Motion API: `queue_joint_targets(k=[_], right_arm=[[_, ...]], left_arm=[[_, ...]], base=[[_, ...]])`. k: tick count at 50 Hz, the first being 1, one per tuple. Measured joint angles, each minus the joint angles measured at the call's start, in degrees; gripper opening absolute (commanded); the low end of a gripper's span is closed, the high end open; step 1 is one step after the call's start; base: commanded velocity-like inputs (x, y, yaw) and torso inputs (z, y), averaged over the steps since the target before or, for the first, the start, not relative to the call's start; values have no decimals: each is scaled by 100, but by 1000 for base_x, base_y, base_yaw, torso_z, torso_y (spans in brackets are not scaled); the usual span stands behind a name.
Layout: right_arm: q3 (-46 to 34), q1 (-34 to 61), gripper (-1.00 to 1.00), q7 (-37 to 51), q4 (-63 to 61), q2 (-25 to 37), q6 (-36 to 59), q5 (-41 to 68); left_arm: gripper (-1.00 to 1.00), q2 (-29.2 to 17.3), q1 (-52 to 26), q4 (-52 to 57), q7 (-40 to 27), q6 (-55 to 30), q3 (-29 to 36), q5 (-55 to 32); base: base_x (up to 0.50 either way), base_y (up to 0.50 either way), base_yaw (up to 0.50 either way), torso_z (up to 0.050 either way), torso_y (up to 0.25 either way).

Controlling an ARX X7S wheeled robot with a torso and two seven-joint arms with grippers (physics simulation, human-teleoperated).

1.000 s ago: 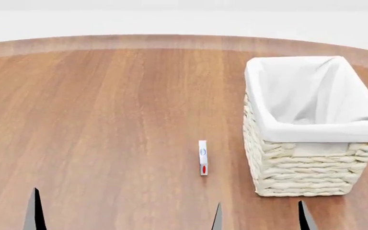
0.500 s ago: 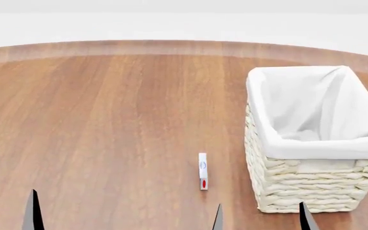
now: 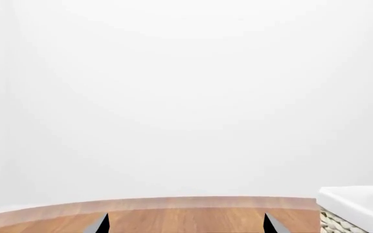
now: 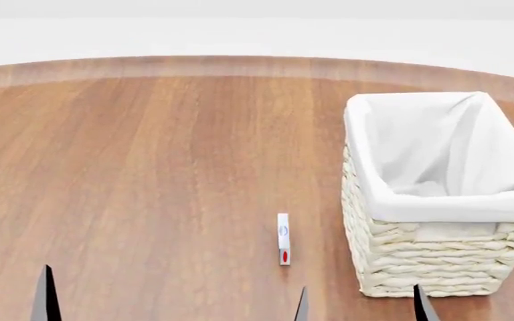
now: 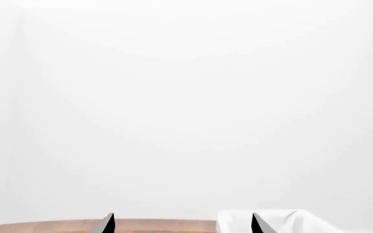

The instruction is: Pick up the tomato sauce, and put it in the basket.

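The tomato sauce shows in the head view. The basket (image 4: 436, 200), cream wicker with a white cloth liner, stands on the right of the wooden table (image 4: 150, 167); nothing shows inside it. Its corner shows in the left wrist view (image 3: 358, 201) and its liner in the right wrist view (image 5: 274, 221). My right gripper (image 4: 361, 306) is open at the near edge, just in front of the basket's left corner, with nothing between its fingertips (image 5: 183, 224). My left gripper (image 3: 185, 225) is open and empty; only one of its fingertips (image 4: 48, 294) shows in the head view, at the near left.
The tomato sauce, a thin white upright strip with a red mark (image 4: 283, 239), stands on the table just left of the basket, ahead of the right gripper. The table's curved far edge (image 4: 239, 65) meets a white background.
The basket and the tomato sauce slid down the head view between the two earlier frames as the view shifted. Since then the right fingertips have shifted slightly left.
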Motion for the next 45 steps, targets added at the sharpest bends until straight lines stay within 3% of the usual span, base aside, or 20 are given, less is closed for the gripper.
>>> queue_joint_targets(k=[29,45], right_arm=[[-134,342,100,-114,1347,-187,-232,403],[-199,551,100,12,1552,-249,654,1043]], left_arm=[[100,-60,-44,-5,-78,-34,70,-44],[100,-85,-75,-50,-98,-5,100,-92]], base=[[0,0,0,0,0],[0,0,0,0,0]])
